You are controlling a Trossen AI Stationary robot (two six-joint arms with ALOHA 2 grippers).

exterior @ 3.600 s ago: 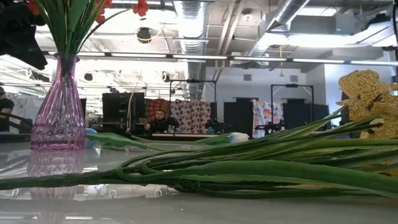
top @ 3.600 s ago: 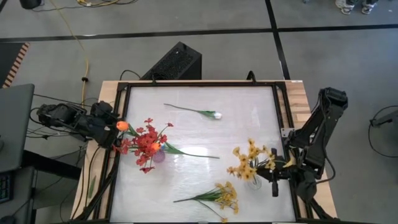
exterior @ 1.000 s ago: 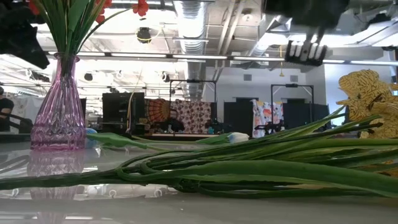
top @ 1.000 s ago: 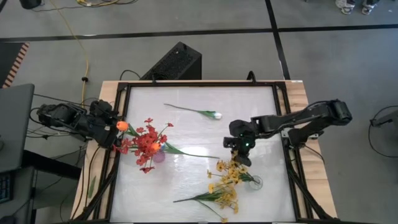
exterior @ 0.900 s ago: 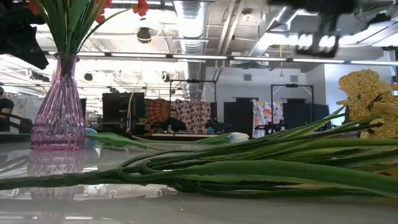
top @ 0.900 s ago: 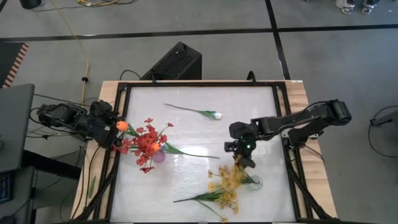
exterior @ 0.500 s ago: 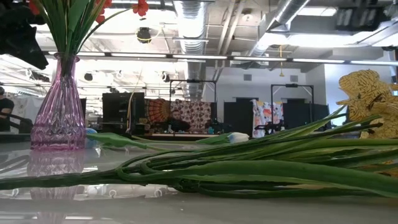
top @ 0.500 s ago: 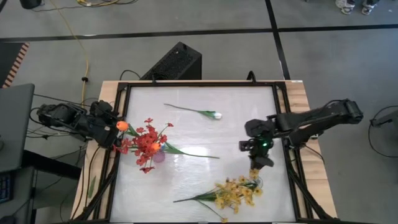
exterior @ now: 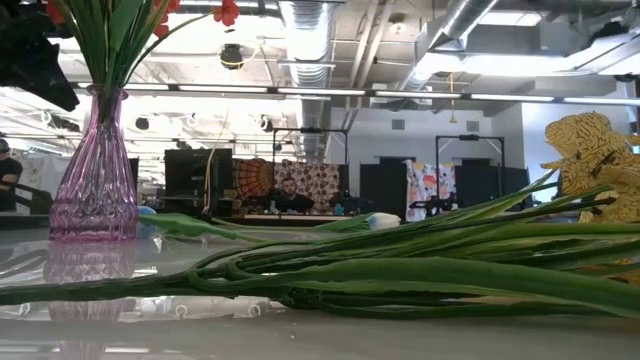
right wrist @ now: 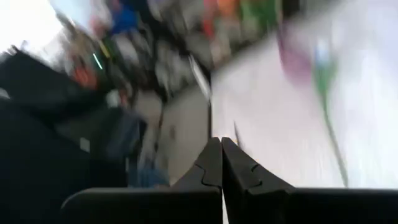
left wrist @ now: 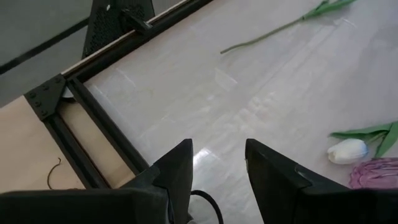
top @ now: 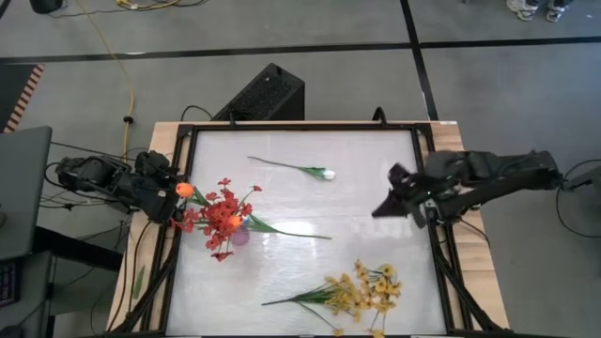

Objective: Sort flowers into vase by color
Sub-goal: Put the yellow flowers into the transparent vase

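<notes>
A purple vase (top: 240, 235) (exterior: 95, 170) at the table's left holds red flowers (top: 221, 218). An orange tulip (top: 185, 190) shows right by my left gripper (top: 174, 205) (left wrist: 217, 144), which stands open at the left edge with nothing between its fingers. A white bud (top: 326, 174) lies on its stem at the far middle. Another white bloom (left wrist: 348, 151) lies beside the vase. Yellow flowers (top: 364, 291) (exterior: 590, 160) lie on their green stems (top: 291, 299) near the front edge. My right gripper (top: 379, 210) (right wrist: 221, 142) is shut and raised near the right edge, holding nothing.
Black frame rails (top: 435, 202) border the table on all sides. A black box (top: 268, 94) and cables lie on the floor beyond the far edge. A long green leaf (top: 291, 231) reaches from the purple vase toward the table's middle. A person (exterior: 290, 195) sits in the room behind.
My right gripper, now shut, has drawn back from the yellow flowers toward the table's right edge, risen and tipped up closer to level. The yellow bunch it was at has swung toward the near edge and now stands in the clear vase by the other yellow spray.
</notes>
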